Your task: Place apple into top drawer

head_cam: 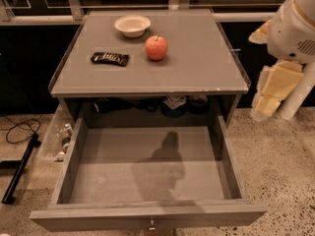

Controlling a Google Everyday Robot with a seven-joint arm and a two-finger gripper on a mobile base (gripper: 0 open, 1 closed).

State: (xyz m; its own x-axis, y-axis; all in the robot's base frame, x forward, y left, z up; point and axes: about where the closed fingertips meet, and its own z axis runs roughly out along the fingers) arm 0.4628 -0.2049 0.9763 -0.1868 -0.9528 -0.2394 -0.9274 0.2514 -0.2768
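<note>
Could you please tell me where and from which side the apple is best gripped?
Grip the apple across its round middle, coming down from above: it sits stem up, apart from the bowl and the dark wrapper, so its sides are free. The pincer hangs right of the cabinet top.
</note>
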